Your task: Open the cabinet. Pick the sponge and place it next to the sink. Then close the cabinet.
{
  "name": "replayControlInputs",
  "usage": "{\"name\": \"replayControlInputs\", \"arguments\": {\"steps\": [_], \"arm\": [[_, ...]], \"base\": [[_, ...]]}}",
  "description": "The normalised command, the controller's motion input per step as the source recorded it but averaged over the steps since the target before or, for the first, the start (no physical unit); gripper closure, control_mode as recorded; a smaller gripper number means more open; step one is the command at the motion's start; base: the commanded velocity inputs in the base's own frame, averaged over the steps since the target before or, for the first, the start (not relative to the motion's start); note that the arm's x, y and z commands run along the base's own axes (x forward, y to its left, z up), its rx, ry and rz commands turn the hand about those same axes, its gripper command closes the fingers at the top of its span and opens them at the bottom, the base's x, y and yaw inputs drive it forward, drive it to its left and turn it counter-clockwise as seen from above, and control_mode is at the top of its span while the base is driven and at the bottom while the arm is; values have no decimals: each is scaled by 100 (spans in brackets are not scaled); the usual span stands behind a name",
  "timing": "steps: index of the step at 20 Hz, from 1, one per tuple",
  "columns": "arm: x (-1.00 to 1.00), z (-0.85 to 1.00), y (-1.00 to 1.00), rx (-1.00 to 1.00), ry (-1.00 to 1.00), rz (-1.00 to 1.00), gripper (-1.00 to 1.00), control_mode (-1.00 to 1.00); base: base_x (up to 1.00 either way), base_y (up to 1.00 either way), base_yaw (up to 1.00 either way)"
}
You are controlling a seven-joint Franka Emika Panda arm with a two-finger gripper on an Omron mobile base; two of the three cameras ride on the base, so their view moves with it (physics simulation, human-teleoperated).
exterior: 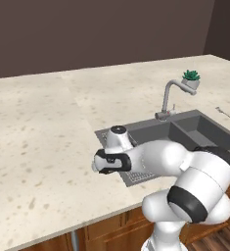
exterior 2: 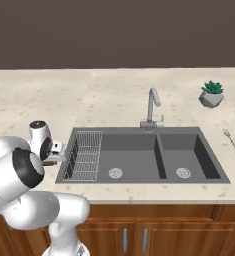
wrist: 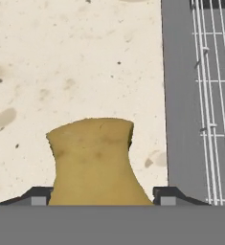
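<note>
Left base view: arm folded low over the speckled counter (exterior: 38, 137), its hand at the near-left corner of the dark sink (exterior: 195, 128). Gripper tips hidden behind the wrist. Silver faucet (exterior: 171, 95) at 12 o'clock of the basin; small potted plant (exterior: 191, 78) beyond it at 1 o'clock.

Right base view: hand hangs just left of the sink rim, at 9 o'clock of the wire rack (exterior 2: 86, 155) (rack sits in the left basin). A dark sliver shows under the hand on the counter; cannot tell what it is. Fork (exterior 2: 230, 138) lies on the counter at 3 o'clock of the sink.

Hand view: gripper (wrist: 99, 200) with its 2 fingers partly spread, sponge (wrist: 94, 160) between them, pinched narrower toward the tips. Sponge hangs above bare counter, sink rim just beside it at 3 o'clock.
</note>
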Motion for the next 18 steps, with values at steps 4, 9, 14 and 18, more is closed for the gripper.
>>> {"name": "replayControlInputs", "arguments": {"steps": [4, 9, 14, 18], "arm": [[3, -21, 0, 0, 0, 0, 100, -100], [0, -13, 0, 0, 0, 0, 100, -100], [0, -13, 0, 0, 0, 0, 100, -100], [0, -33, 1, 0, 0, 0, 100, -100]], "base": [[0, 0, 0], [0, 0, 0], [0, 0, 0], [0, 0, 0]]}}
